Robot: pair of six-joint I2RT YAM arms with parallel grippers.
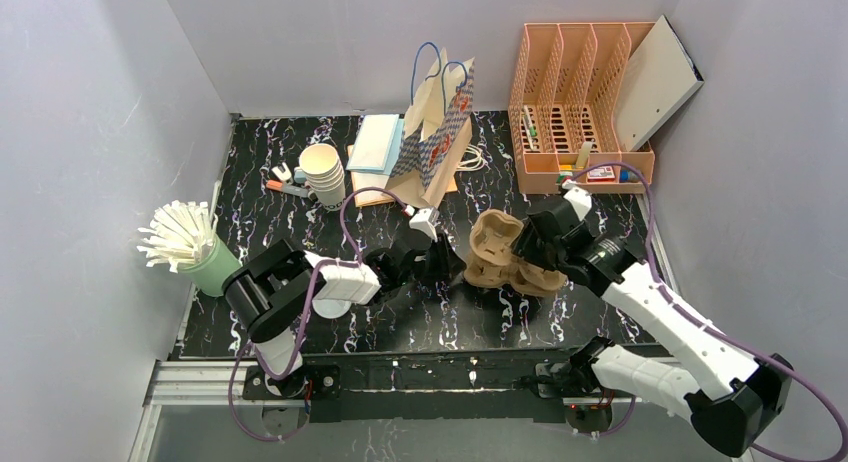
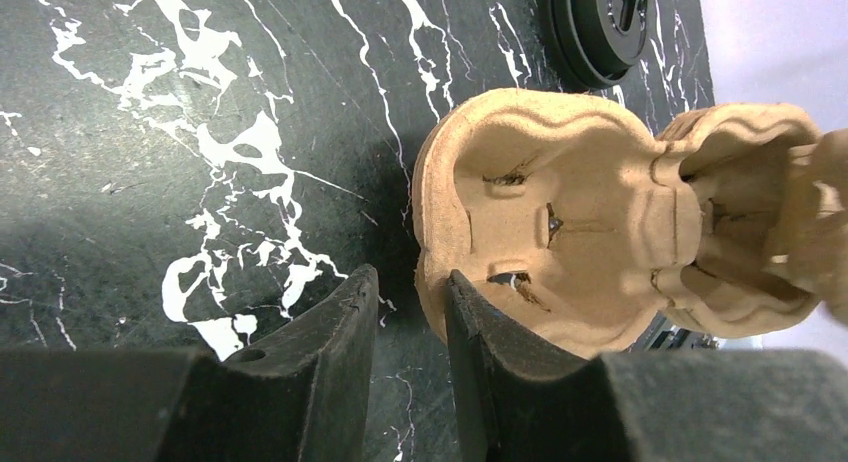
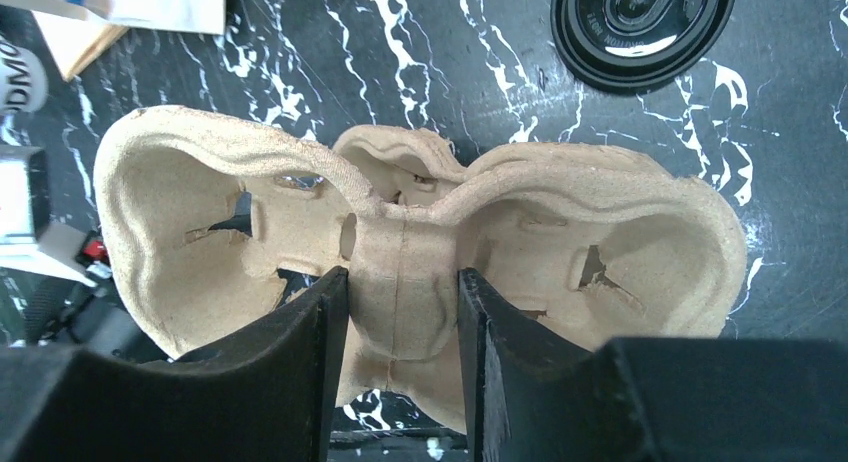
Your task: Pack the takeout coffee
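Black worktop [image 1: 480, 322], white marble veining. Tan moulded-pulp cup carriers [image 1: 500, 252]. Black round plastic lid [image 3: 640, 27]. Peach perforated desk organiser [image 1: 575, 92]. Blue-check cream paper bag [image 1: 435, 142]. Light green straw holder [image 1: 213, 269], white straws [image 1: 178, 232]. Black-fingered: left hand [image 2: 410, 282], right hand [image 3: 402, 282].

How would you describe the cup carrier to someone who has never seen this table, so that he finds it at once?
On the black marbled table, look near the middle, in front of the patterned paper bag. The carrier sits there, pinched by the right claw. It is rough tan pulp with round wells, unlike the smooth cream cups at the back.
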